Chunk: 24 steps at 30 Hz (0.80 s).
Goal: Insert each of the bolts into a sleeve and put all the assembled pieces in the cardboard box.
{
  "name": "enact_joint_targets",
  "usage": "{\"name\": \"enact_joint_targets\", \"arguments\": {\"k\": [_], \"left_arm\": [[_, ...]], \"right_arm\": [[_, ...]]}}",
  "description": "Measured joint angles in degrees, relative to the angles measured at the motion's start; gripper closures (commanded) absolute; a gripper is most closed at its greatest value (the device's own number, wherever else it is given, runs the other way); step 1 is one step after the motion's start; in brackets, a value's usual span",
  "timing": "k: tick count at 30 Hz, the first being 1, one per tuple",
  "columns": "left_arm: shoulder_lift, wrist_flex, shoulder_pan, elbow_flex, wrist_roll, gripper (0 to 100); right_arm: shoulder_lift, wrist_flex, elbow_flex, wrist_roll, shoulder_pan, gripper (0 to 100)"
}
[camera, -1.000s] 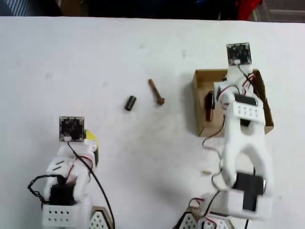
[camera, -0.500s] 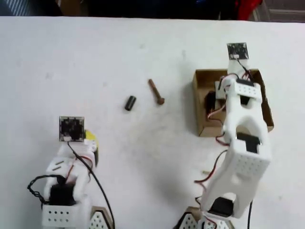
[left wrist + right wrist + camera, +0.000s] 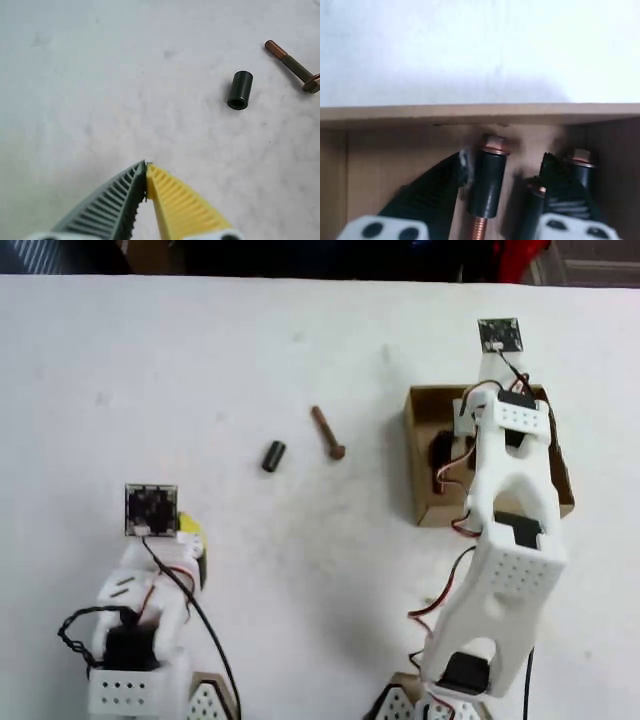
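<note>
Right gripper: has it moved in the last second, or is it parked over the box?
Yes. The right gripper has pushed forward, deeper over the cardboard box toward its far wall, as that arm stretched out.

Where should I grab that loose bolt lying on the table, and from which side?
Probably grip the bolt across its smooth shank near the flanged head, coming straight down from above. It lies flat on the table, and that leaves the threaded tip free for the sleeve.

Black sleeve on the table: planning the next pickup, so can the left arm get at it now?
Probably yes: bare table lies between the shut left gripper and the sleeve; the bolt lies apart.
</note>
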Motion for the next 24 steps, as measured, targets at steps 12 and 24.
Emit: {"name": "enact_joint_targets", "arguments": {"k": [12,24], "left_arm": [[0.0,0.0,0.0,0.0,0.0,98],[0.0,0.0,0.0,0.0,0.0,98]], "right_arm": [[-13.8,12.22,-0.09,-0.09,-6.68,79.3],[-18.46,22.33,-0.09,-0.44,-22.24,79.3]]}}
